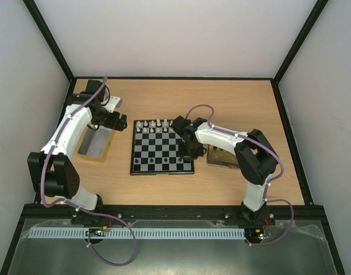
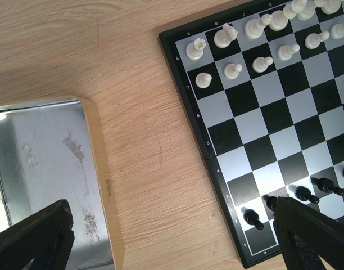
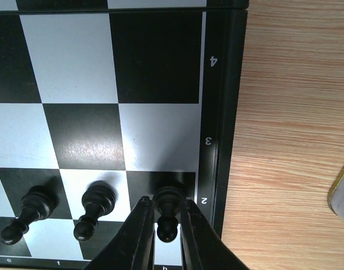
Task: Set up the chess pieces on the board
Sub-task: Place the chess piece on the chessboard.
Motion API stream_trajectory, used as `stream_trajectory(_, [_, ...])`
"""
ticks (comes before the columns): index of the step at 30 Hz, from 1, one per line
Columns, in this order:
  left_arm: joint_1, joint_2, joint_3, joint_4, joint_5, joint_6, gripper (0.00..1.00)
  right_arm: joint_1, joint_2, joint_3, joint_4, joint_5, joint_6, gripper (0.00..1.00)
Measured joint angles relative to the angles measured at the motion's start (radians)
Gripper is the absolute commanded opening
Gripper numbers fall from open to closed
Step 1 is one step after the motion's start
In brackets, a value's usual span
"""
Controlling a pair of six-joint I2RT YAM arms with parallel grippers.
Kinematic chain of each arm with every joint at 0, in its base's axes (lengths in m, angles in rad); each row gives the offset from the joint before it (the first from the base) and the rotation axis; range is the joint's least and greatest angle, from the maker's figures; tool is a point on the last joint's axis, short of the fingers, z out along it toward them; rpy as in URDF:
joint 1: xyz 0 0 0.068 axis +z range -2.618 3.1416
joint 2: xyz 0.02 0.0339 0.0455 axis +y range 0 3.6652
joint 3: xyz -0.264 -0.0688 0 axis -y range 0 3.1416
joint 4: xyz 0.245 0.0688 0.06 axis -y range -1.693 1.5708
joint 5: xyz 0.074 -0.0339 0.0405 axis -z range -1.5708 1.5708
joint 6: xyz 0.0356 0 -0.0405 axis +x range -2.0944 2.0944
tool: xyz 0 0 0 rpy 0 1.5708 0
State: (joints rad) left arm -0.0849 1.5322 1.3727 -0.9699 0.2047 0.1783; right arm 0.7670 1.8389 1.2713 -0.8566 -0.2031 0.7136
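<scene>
The right gripper (image 3: 166, 202) stands low over the board (image 3: 217, 112), its fingers close on either side of a black pawn (image 3: 167, 226) on the edge square of the second row, where it belongs. Whether they pinch it I cannot tell. The left gripper (image 2: 169, 228) hangs wide open by the silver tray (image 2: 43, 152), likely keeping clear.

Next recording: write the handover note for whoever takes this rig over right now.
Left gripper: open, empty, by the silver tray.
Right gripper: fingers flank a black pawn near the board's near-right corner; grip unclear.
Done: white pieces stand in the two far rows; black pawns line the second-nearest row.
To do: black's back row looks bare where visible; black pieces show in the gold tray right of the board.
</scene>
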Motion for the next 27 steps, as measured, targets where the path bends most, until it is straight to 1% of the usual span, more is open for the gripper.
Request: stream_trajectory(27, [0.000,0.000,0.000,0.000,0.000,0.000,0.97,0.000,0.020,0.016,0.002,-0.001,-0.018,0.14])
